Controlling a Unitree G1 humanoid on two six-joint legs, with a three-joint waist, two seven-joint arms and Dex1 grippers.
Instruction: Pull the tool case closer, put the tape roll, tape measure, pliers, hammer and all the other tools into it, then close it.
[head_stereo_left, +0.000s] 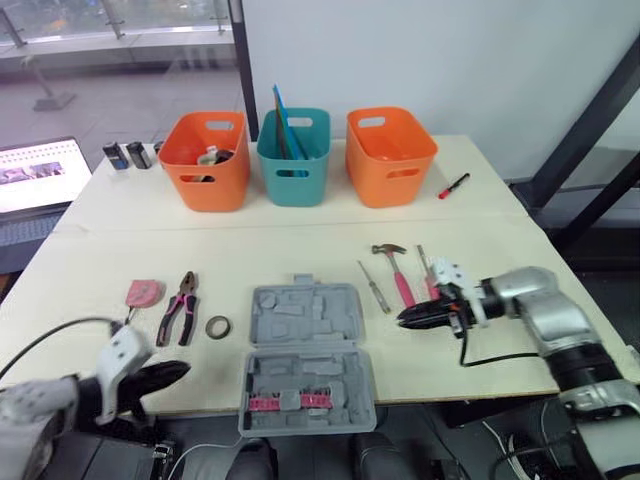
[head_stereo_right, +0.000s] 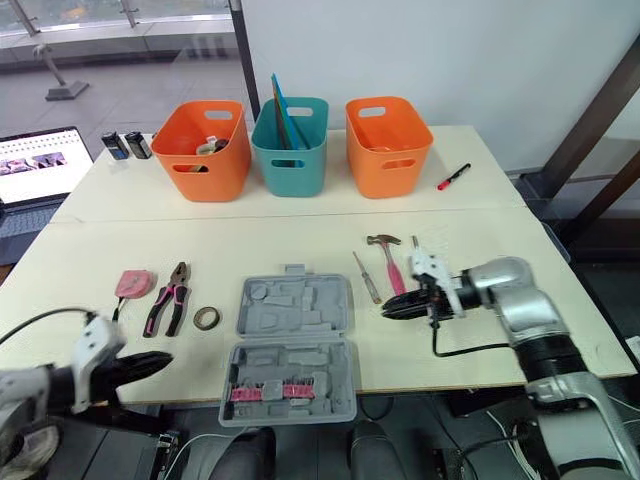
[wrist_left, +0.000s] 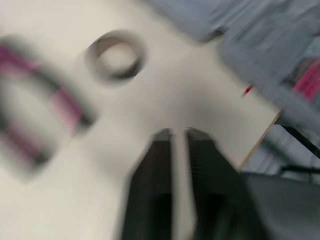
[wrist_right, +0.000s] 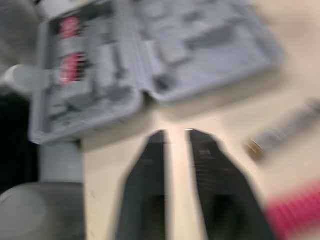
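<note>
The grey tool case (head_stereo_left: 305, 350) lies open at the table's front edge, its front half overhanging slightly, with pink bits in it. Left of it are the tape roll (head_stereo_left: 217, 326), the pink-handled pliers (head_stereo_left: 180, 308) and the pink tape measure (head_stereo_left: 144, 293). To its right lie a screwdriver (head_stereo_left: 374, 287), the pink-handled hammer (head_stereo_left: 397, 272) and a thin tool (head_stereo_left: 425, 265). My right gripper (head_stereo_left: 410, 317) hovers shut just right of the case, below the hammer. My left gripper (head_stereo_left: 175, 372) is shut at the front edge, below the pliers and tape roll (wrist_left: 117, 55).
Two orange bins (head_stereo_left: 205, 175) (head_stereo_left: 390, 160) and a teal bin (head_stereo_left: 294, 165) stand in a row at the back. A red marker (head_stereo_left: 453, 186) lies at the back right. A laptop (head_stereo_left: 40, 175) and two small dark items (head_stereo_left: 128, 155) sit at the far left.
</note>
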